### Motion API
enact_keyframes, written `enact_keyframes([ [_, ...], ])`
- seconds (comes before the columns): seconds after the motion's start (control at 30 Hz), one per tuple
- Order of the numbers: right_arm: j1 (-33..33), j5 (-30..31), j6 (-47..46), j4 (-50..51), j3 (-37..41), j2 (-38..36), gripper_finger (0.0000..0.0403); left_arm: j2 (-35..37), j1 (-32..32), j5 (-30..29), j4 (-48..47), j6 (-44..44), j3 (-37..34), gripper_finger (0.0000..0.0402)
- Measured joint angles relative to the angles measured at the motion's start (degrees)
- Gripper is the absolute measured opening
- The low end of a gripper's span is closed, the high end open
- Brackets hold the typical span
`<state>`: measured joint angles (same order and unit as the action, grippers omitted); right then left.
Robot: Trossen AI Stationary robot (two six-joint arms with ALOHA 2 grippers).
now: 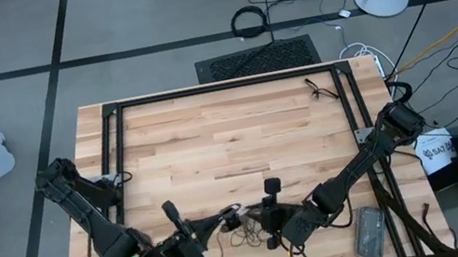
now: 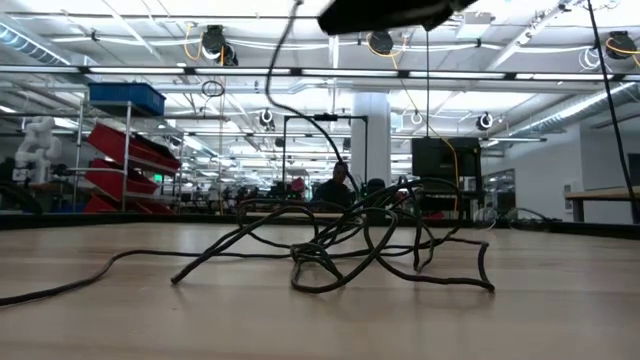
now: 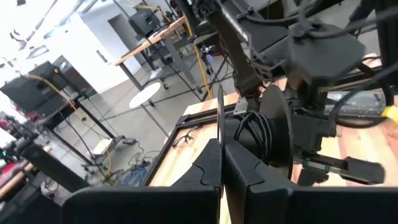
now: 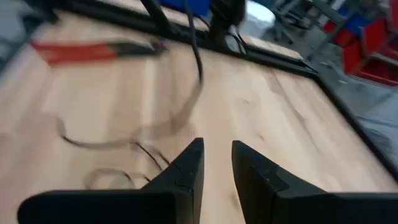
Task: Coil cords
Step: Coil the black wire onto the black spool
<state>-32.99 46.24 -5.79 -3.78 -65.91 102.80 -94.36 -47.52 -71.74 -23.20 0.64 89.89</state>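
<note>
The thin black cord (image 2: 350,245) is seen lying in a loose tangle on the wooden counter (image 1: 231,138), near its front edge between the two arms. The left gripper (image 3: 222,155) is held with fingers pressed together, a strand rising between them. The right gripper (image 4: 216,163) is poised above the counter, fingers slightly apart, nothing clamped.

Grey floor (image 1: 142,11) crossed by dark stripes is spreading around the wooden table (image 1: 240,136). Ceiling lights (image 2: 120,75) are glowing over a long open hall, where red bins (image 2: 130,150) are sitting on shelving beneath a blue crate (image 2: 125,97).
</note>
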Motion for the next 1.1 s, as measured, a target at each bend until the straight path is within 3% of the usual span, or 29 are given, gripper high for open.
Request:
enact_keyframes([
  [0.17, 1.4, -2.4, -2.8, 1.0, 0.0, 0.0, 0.0071, 0.7, -0.3, -0.1, -5.4, -4.7, 0.0, 0.0002],
  [0.4, 1.9, -10.4, 0.5, -9.5, 0.1, 1.5, 0.0071, 0.7, -0.1, 1.3, -5.8, -4.8, 0.0, 0.0002],
  [0.57, 3.3, -13.7, 0.2, -11.2, 0.1, 3.8, 0.0071, 0.7, -0.3, 1.4, -5.8, -4.8, 0.0, 0.0002],
  [0.77, 4.1, -15.3, 0.7, -17.0, 0.1, 6.0, 0.0071, 0.7, -0.4, 1.5, -5.8, -4.8, 0.0, 0.0002],
  [1.1, 4.3, -15.0, 0.6, -17.0, 0.1, 6.3, 0.0071, 0.7, -0.4, 1.5, -5.9, -4.8, 0.0, 0.0002],
])
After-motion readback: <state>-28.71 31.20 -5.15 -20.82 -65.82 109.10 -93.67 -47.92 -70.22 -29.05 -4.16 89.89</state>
